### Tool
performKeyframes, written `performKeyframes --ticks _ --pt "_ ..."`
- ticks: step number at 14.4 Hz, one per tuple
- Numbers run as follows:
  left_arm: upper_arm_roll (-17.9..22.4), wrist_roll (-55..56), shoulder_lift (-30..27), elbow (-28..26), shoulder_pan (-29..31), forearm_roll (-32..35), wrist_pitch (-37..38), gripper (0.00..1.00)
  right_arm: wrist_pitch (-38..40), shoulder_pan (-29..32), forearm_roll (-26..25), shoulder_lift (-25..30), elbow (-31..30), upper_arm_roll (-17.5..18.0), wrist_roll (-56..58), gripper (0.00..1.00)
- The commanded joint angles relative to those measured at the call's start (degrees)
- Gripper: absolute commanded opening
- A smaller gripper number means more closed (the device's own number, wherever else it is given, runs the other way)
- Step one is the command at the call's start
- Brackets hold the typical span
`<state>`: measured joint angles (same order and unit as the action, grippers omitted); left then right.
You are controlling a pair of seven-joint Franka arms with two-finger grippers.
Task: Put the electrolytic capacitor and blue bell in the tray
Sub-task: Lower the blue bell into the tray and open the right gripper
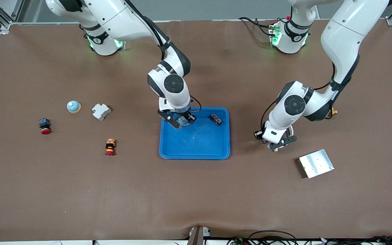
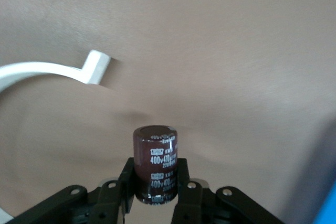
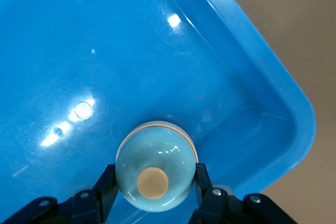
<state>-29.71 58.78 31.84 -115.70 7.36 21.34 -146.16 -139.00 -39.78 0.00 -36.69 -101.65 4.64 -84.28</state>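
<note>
1. On the brown table, nearest your front camera, your left gripper [image 1: 279, 144] pinches the electrolytic capacitor [image 2: 154, 163], upright, between the tray [image 1: 196, 149] and the silver plate [image 1: 316, 163].
2. Farther back, your right gripper [image 1: 183, 121] pinches the blue bell [image 3: 155, 166] over the tray's corner, near a small black part [image 1: 216, 118].

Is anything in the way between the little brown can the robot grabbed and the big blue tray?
Nothing visible. The left gripper holds the dark brown cylindrical capacitor over bare table, and only brown tabletop lies between it and the shallow bright-blue plastic tray.
</note>
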Motion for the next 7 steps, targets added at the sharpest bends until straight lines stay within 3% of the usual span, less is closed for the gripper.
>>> performKeyframes --ticks 1,6,7 --pt "-2.4 11.1 -0.8 2.9 -0.8 0.4 0.1 0.0 0.1 -1.6 -0.4 -1.4 1.5 -0.9 -1.5 0.0" --pt "-2.6 28.6 0.3 11.0 -7.0 0.2 1.1 0.0 -0.5 -1.6 -0.4 -1.5 1.5 -1.0 -2.3 0.0" --pt "-2.6 30.7 1.0 12.8 -8.3 0.2 1.8 0.0 -0.5 -1.6 -0.4 -1.6 1.5 -1.0 -2.3 0.1"
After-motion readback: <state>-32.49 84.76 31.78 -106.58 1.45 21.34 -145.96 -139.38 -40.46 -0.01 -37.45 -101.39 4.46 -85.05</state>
